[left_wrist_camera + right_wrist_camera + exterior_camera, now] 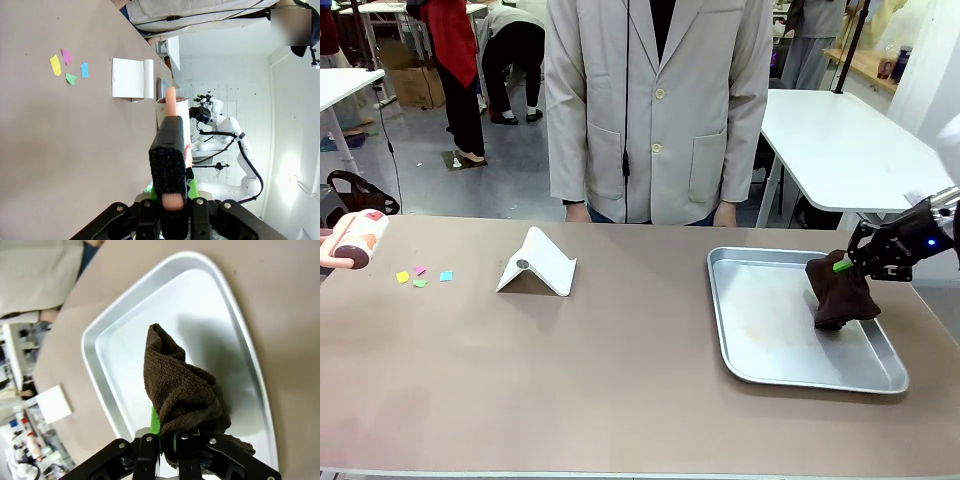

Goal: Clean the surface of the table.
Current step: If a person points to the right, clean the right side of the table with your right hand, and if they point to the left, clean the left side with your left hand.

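Your right pincer [850, 262] grips a brown cloth [842, 298] hanging below it over the tray [752, 372]; your left pincer [171, 137] clamps a lint roller [362, 240], with paper scraps [69, 67] ahead.

brown cloth [840, 292], silver tray [770, 335], taupe table [620, 385]

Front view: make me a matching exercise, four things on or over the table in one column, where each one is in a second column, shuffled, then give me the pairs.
Things
1. cloth
2. lint roller
3. paper scraps
4. white stand

Places
A. lying loose on the left part of the table
B. hanging from the shut right jaws over the tray
C. gripped in the shut left jaws at the table's left edge
D. standing on the table, left of the middle, in front of the person

Pairs: 1-B, 2-C, 3-A, 4-D
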Available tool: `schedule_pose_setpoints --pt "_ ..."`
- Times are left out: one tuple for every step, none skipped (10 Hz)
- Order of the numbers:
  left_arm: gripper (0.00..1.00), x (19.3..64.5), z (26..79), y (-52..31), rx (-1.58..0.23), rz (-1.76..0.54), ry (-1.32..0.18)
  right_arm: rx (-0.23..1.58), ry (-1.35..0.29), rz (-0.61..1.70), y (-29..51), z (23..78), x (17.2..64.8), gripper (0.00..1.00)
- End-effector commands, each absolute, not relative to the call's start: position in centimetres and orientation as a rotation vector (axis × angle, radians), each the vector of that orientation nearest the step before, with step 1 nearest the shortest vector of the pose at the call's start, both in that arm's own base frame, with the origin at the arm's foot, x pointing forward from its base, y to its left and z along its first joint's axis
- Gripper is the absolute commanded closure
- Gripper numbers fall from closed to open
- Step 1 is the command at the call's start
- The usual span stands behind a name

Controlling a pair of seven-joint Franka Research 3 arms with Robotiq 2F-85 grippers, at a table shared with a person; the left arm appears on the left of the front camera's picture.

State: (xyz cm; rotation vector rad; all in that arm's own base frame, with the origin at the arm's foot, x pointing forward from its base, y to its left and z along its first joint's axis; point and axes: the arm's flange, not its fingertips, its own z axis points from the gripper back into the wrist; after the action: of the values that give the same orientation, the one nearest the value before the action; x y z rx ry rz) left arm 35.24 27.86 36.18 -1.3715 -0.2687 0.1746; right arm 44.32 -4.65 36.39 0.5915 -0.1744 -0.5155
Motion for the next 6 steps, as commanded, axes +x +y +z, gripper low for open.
schedule_pose_setpoints --pt "1.0 35.1 36.6 27.7 -1.388 0.183 -0.28 0.455 -0.146 -0.515 -4.7 37.6 45.0 0.89" --pt "1.0 35.1 36.6 27.7 -1.388 0.183 -0.28 0.421 -0.125 -0.501 -4.4 37.4 45.2 0.89" --pt "1.0 35.1 36.6 27.7 -1.388 0.183 -0.28 0.369 -0.121 -0.506 -4.1 36.3 45.7 0.89" --pt "1.0 35.1 36.6 27.7 -1.388 0.183 -0.28 0.355 -0.096 -0.507 -3.8 34.9 46.4 0.89" --pt "1.0 35.1 36.6 27.7 -1.388 0.183 -0.28 0.354 -0.093 -0.514 -3.5 33.5 47.1 0.89" --pt "1.0 35.1 36.6 27.7 -1.388 0.183 -0.28 0.36 -0.087 -0.517 -3.1 32.2 47.6 0.89"
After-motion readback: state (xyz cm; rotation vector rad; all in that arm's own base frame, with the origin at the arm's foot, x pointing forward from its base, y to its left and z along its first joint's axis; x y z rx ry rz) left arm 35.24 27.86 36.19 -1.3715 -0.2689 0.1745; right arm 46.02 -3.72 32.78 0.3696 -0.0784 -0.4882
